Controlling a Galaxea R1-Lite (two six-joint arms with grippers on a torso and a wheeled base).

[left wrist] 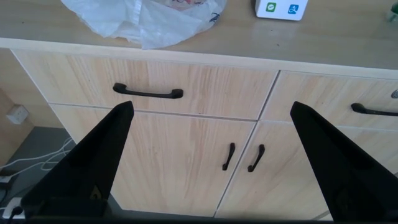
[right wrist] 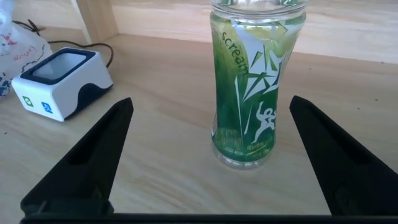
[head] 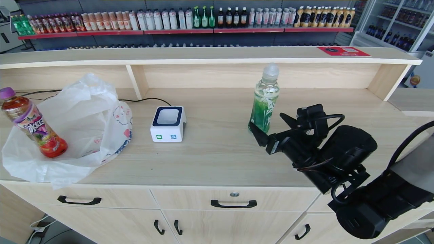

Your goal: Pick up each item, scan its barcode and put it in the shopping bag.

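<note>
A green-labelled clear bottle (head: 264,98) stands upright on the wooden counter, right of centre. My right gripper (head: 273,127) is open just in front of its base, and the bottle (right wrist: 256,87) stands between and beyond its fingers without touching them. A white barcode scanner (head: 168,123) sits mid-counter, and its corner (left wrist: 278,9) is in the left wrist view. The white plastic shopping bag (head: 90,118) lies at the left with a red tea bottle (head: 33,122) leaning in its mouth. My left gripper (left wrist: 211,162) hangs open out past the counter edge, above counter height, facing the cabinet fronts.
A raised shelf (head: 203,56) runs along the back of the counter, with a divider (head: 137,80) behind the bag. The scanner's black cable (head: 145,99) trails along the back. Drawers and doors with black handles (left wrist: 148,93) sit under the counter. Bare wood separates scanner and green bottle.
</note>
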